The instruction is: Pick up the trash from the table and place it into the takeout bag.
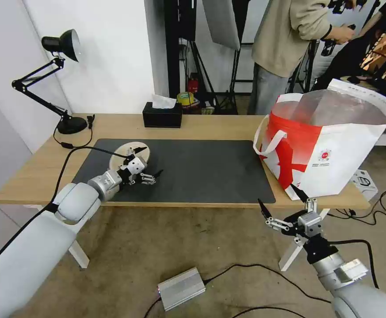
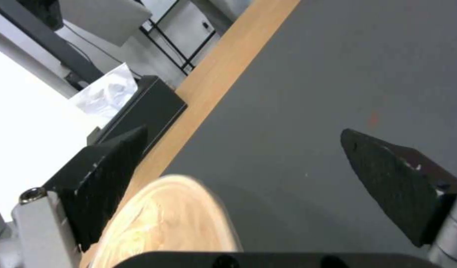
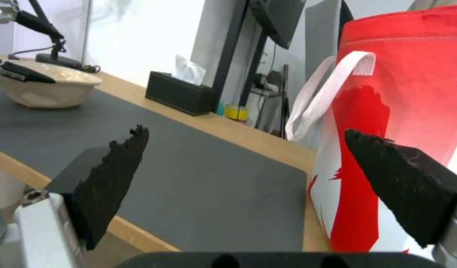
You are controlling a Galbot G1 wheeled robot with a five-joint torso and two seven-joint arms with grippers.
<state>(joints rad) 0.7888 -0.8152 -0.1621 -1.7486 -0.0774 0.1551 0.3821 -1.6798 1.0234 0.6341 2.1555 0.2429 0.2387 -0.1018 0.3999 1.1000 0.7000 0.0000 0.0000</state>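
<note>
A shallow beige bowl sits on the left part of the dark grey mat on the table. My left gripper is open just beside the bowl, on its bag side, and holds nothing. In the left wrist view the bowl lies low between the open fingers, close to one finger. The takeout bag stands open at the table's right end. My right gripper is open just in front of the table's front edge, above table height, near the bag's bottom corner. The right wrist view shows the bowl and the bag.
A black tissue box and a black desk lamp stand along the far edge. On the floor lie a silver box, cables and a small white box. A person stands behind the table.
</note>
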